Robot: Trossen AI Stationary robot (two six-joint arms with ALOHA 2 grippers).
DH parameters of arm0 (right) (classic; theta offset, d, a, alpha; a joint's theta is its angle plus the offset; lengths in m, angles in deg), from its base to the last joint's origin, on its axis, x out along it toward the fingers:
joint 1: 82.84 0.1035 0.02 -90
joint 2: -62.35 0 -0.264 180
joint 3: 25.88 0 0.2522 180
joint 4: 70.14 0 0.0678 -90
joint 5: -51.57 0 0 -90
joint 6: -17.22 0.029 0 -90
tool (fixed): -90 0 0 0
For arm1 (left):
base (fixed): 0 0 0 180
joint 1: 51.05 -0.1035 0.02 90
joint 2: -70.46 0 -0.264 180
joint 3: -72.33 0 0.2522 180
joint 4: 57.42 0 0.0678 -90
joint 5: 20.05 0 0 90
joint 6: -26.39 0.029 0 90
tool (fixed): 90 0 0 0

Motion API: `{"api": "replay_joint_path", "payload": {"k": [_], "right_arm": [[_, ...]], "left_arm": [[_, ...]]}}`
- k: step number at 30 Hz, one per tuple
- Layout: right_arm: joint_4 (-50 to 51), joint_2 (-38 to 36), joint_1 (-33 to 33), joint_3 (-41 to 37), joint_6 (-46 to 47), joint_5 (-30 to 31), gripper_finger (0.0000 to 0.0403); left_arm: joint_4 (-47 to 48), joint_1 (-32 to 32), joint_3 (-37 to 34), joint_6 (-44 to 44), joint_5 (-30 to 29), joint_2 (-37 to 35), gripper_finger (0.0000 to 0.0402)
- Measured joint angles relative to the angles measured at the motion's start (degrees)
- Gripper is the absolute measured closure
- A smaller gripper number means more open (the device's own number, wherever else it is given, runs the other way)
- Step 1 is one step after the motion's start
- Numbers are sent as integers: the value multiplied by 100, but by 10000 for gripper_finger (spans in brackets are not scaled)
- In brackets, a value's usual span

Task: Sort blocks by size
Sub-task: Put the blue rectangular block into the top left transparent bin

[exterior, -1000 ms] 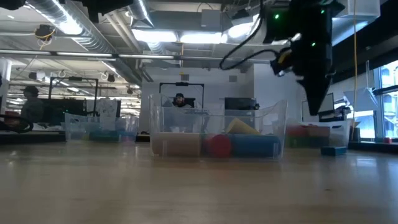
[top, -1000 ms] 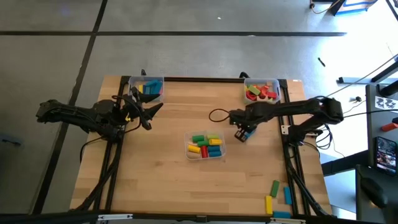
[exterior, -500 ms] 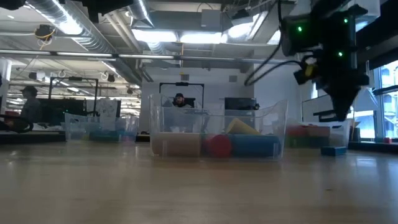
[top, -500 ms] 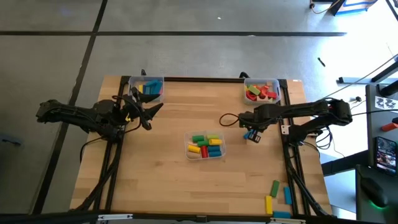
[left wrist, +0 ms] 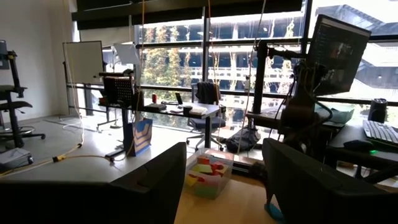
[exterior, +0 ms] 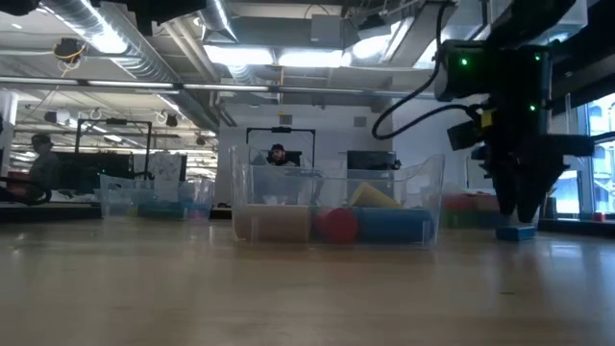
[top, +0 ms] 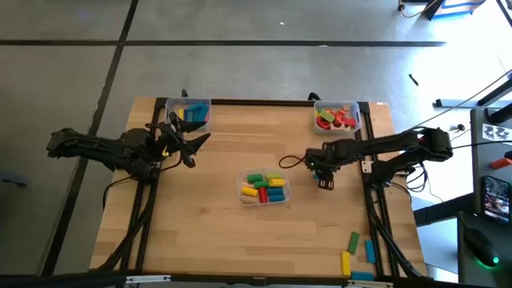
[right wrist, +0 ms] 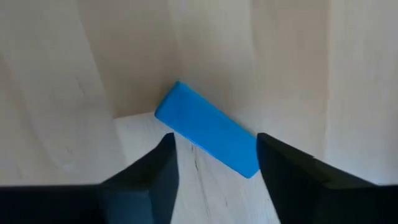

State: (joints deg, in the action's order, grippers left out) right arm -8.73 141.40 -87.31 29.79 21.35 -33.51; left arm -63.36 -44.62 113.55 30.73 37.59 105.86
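While three bins point(top: 266, 189) hold blocks, one blue block point(right wrist: 208, 130) lies bare — under the right tool point(right wrist: 214, 162).

LEFT: my left arm waits at the table's left edge, left gripper point(top: 194, 142) pointing right, 2 fingers point(left wrist: 155, 186) apart, holding nothing | RIGHT: my right arm reaches toward the table's middle, right gripper point(top: 325, 182) pointing down, low over the wood, 2 fingers point(right wrist: 146, 180) apart.
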Motion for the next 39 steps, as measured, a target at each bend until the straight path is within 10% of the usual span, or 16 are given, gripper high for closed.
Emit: {"api": "replay_joint_path", "payload": {"k": [39], "right_arm": [[-477, 24, 2, -128, 56, -365, 212]], "left_arm": [[-18, 0, 0, 59, 0, 0, 192]]}}
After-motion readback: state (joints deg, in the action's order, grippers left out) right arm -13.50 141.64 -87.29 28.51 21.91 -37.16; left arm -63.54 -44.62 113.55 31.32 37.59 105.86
